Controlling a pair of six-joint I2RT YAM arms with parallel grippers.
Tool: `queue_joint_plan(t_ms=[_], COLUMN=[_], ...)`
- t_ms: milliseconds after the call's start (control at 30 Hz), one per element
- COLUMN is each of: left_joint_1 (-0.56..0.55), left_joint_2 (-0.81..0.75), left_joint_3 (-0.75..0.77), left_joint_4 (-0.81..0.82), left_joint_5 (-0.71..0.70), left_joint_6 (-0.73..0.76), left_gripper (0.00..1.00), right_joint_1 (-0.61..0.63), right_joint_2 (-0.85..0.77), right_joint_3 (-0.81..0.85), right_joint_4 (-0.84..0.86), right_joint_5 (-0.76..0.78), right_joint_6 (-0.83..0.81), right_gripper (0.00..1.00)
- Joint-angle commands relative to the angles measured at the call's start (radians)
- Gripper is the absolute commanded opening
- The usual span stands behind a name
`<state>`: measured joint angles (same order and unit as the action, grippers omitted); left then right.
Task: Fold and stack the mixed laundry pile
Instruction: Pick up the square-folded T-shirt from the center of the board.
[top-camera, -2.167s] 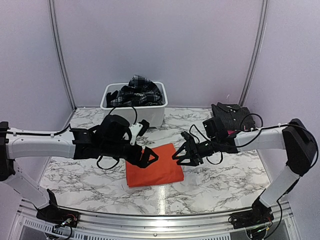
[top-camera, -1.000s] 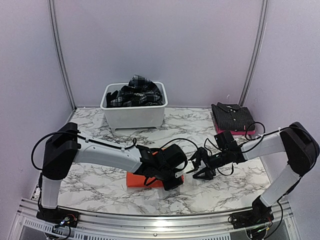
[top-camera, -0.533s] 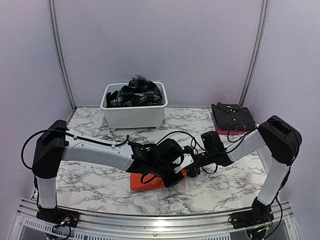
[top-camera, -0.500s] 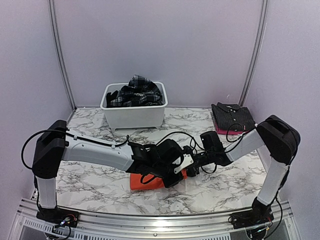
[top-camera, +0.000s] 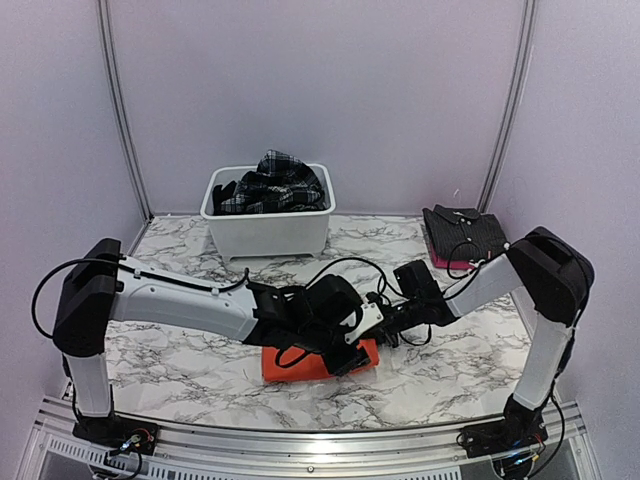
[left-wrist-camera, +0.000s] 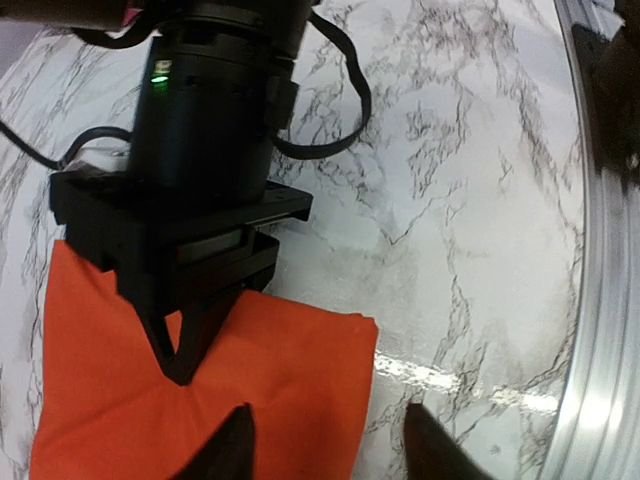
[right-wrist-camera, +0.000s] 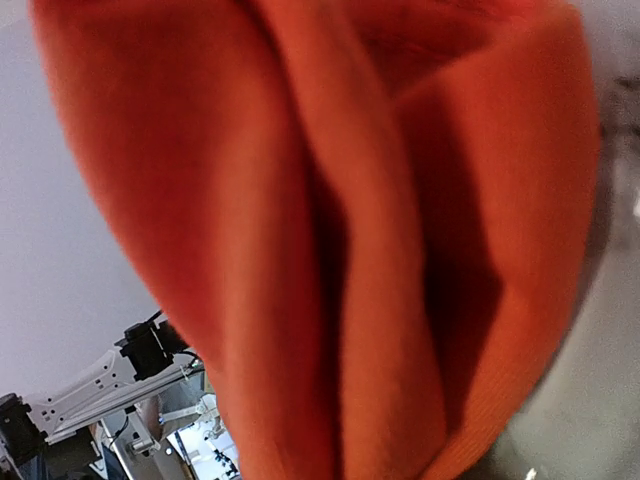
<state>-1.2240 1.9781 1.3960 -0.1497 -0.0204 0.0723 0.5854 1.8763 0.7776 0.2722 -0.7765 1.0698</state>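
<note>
left gripper (left-wrist-camera: 325, 450): hanging over an edge of the orange T-shirt (left-wrist-camera: 280, 380), just beside one corner. Fingers are spread apart with nothing between them.
right gripper (left-wrist-camera: 185, 365): fingers are pressing together into a single point, and the tip is touching the shirt's top face (can't tell if a fold is caught between them).
orange T-shirt: lying folded into a flat rectangle on the marble table (top-camera: 450, 360), front of centre, under both wrists. It is bright and smooth on top. The right wrist view is showing mostly blurred, stacked orange folds at very close range.
vs 2.2 s ago: the left gripper was sitting over the upper middle of the folded shirt, with the right one at its right edge. Now the left one is reaching across and covering most of it, and the right one has come in onto it. The shirt is staying in roughly the same spot.
rest of pile: the plaid skirt (top-camera: 275, 180) is heaping out of the white tub (top-camera: 270, 232) at the back. The dark grey garment (top-camera: 462, 232) is lying folded at far right. Both are sitting as before.
count: two grippers, one orange shirt, one tub, one plaid piece, one dark folded piece.
</note>
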Motion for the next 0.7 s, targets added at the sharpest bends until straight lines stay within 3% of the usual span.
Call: queue_joint_plan(t_ms=[0,33,67,233,400,567,667], left_joint_1=[0.011,0.015,0.018,0.036,0.057,0.060,0.069], left_joint_2=[-0.119,-0.141,-0.161,-0.240,-0.290,-0.344,-0.380], left_joint_3=[-0.039,-0.053,-0.071,-0.149,-0.212,-0.273,-0.299], left_joint_4=[0.028,0.028,0.028,0.021,0.001,-0.011,-0.044], left_joint_5=[-0.035,-0.054,-0.073,-0.187,-0.220,-0.291,-0.334], left_joint_6=[-0.098,-0.120,-0.136,-0.209,-0.245,-0.234,-0.230], left_gripper=[0.79,0.94,0.98,0.99,0.99,0.99,0.99], right_joint_1=[-0.014,-0.024,-0.035,-0.138,-0.246,-0.332,-0.373], right_joint_2=[-0.120,-0.148,-0.177,-0.275,-0.340,-0.378,-0.385], right_joint_3=[0.039,0.048,0.054,0.052,0.175,0.307,0.401], right_joint_4=[-0.277,-0.359,-0.435,-0.712,-1.063,-1.252,-1.292], right_joint_5=[0.062,0.090,0.117,0.187,0.459,0.813,0.910], right_joint_6=[-0.166,-0.212,-0.259,-0.463,-0.743,-0.887,-0.902], right_gripper=[0.00,0.00,0.00,0.00,0.00,0.00,0.00])
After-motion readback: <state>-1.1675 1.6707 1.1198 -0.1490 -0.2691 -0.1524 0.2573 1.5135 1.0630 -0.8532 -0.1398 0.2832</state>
